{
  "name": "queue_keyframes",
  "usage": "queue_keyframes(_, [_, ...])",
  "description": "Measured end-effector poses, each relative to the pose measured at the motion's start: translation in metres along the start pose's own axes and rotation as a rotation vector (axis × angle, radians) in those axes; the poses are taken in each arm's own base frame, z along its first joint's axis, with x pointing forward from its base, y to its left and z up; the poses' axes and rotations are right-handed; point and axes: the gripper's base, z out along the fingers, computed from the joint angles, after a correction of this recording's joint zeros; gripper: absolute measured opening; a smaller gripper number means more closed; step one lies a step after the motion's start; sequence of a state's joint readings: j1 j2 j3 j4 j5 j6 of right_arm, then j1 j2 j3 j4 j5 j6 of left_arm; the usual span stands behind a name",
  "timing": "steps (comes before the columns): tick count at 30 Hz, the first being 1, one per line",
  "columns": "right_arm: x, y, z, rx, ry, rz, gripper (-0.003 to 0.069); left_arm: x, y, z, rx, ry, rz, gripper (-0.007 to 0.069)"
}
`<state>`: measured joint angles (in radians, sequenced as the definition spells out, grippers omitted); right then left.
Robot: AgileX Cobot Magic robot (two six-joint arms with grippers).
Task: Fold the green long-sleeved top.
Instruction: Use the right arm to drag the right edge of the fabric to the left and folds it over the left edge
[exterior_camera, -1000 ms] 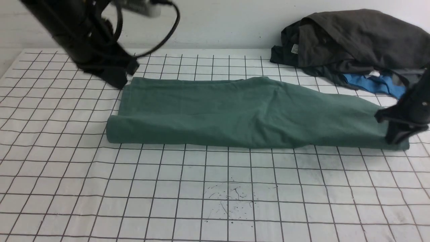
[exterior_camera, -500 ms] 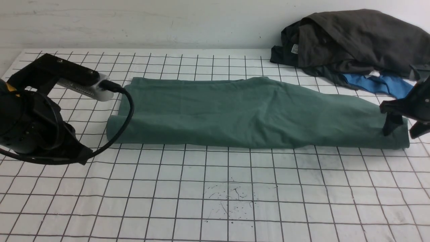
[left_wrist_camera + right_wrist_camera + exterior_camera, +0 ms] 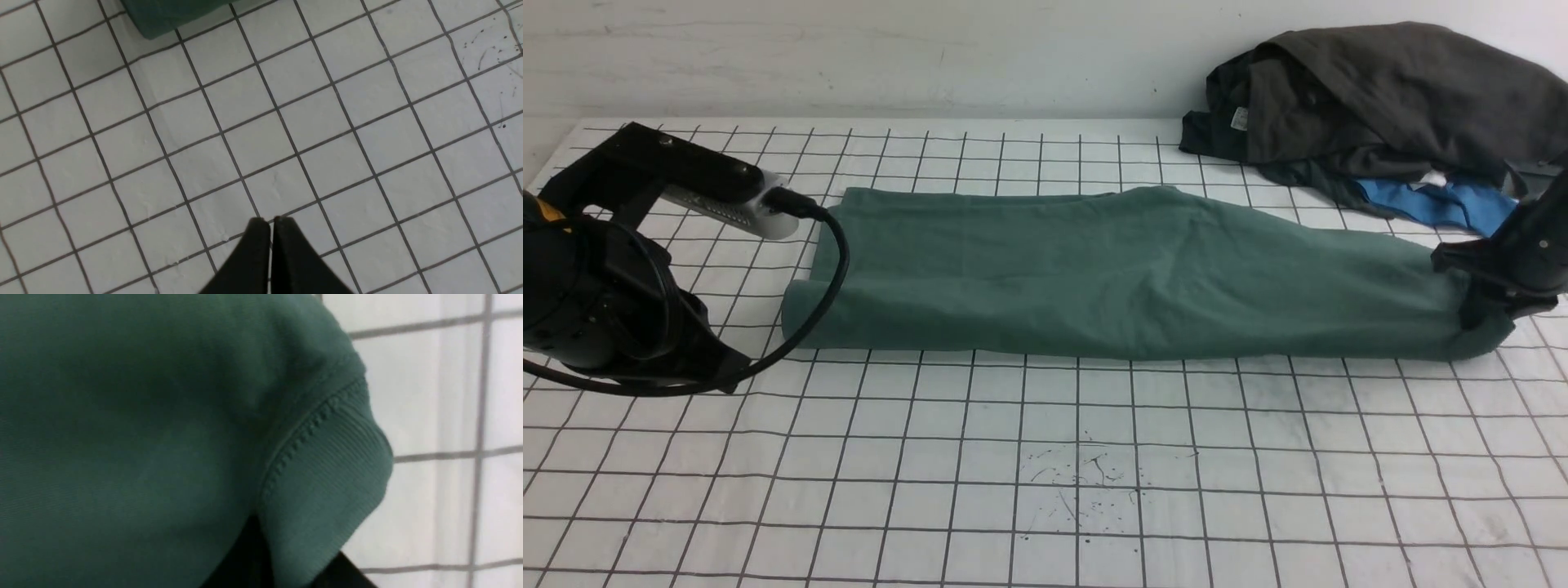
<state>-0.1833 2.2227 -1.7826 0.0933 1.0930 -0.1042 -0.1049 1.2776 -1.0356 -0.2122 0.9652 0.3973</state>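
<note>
Green top (image 3: 1094,269) newly in gripper (image 3: 1476,317) (right)

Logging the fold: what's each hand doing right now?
Left hand: closed, empty.
Right hand: closed on the top.

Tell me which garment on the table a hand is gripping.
The green long-sleeved top: the right hand pinches its right end. The dark grey pile and the blue garment lie together at the far right, no hand on them.

left gripper (image 3: 270,222) swung from far corner to near side; right gripper (image 3: 1480,314) opened, then pinched green long-sleeved top (image 3: 1094,269) end.
</note>
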Motion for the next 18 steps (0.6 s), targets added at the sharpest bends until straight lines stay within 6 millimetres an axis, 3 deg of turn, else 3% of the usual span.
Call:
queue_keyframes(3, [-0.017, -0.006, -0.051, 0.109, -0.084, -0.054, 0.0013, 0.001, -0.001, 0.0, 0.01, 0.014, -0.006, -0.0007])
queue_keyframes(4, [-0.018, -0.006, -0.053, 0.115, -0.088, -0.055, 0.0013, 0.001, -0.001, 0.0, 0.011, 0.014, -0.009, -0.0007])
queue_keyframes(5, [-0.023, -0.006, -0.076, 0.147, -0.127, -0.065, 0.0012, 0.002, -0.002, 0.0, 0.023, 0.019, -0.018, -0.0007])
queue_keyframes(7, [-0.03, 0.003, -0.112, 0.171, -0.207, -0.082, 0.0012, 0.001, -0.004, 0.0, 0.041, 0.012, -0.033, -0.0007])
queue_keyframes(9, [-0.037, 0.032, -0.147, 0.128, -0.31, -0.111, 0.0011, 0.0, -0.007, 0.0, 0.072, -0.001, -0.059, -0.0007])
queue_keyframes(10, [-0.038, 0.036, -0.149, 0.121, -0.319, -0.114, 0.0011, 0.0, -0.007, 0.0, 0.072, -0.001, -0.059, -0.0007])
queue_keyframes(11, [-0.04, 0.069, -0.169, 0.045, -0.385, -0.153, 0.0011, -0.001, -0.009, 0.0, 0.099, -0.012, -0.078, -0.0007])
queue_keyframes(12, [-0.038, 0.09, -0.174, -0.006, -0.402, -0.179, 0.0011, -0.002, -0.01, -0.001, 0.106, -0.015, -0.082, -0.0007])
queue_keyframes(15, [-0.023, 0.184, -0.184, -0.236, -0.436, -0.306, 0.0011, -0.002, -0.011, -0.001, 0.123, -0.022, -0.093, -0.0007])
queue_keyframes(16, [-0.017, 0.208, -0.181, -0.29, -0.432, -0.34, 0.0011, -0.002, -0.011, -0.001, 0.123, -0.022, -0.09, -0.0007])
queue_keyframes(17, [-0.016, 0.214, -0.182, -0.303, -0.442, -0.348, 0.001, -0.002, -0.011, -0.001, 0.123, -0.022, -0.089, -0.0007])
queue_keyframes(18, [-0.009, 0.238, -0.178, -0.351, -0.441, -0.385, 0.001, -0.002, -0.011, -0.001, 0.123, -0.022, -0.089, -0.0007])
